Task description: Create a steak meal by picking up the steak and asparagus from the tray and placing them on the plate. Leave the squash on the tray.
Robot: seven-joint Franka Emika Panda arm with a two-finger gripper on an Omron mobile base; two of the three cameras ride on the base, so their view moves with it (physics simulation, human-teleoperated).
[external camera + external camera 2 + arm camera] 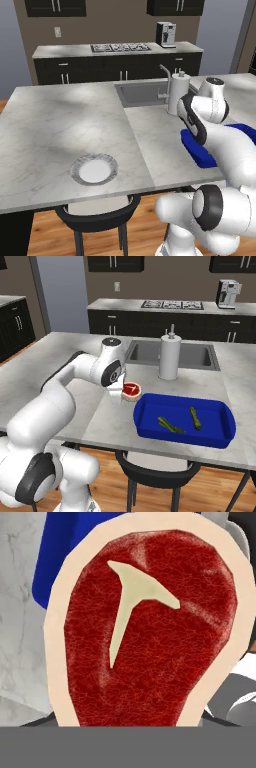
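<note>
Evidently the gripper is clamped on the steak, likely soft, floppy and slippery, best pinched across its pale rim.

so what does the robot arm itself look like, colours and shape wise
The arm is made of smooth, rounded glossy white segments, tube-like, joined by dark grey to black bands and round joint caps. The gripper end is white too, below a white cap with a small dark mark. No cables or lettering are visible.
</note>
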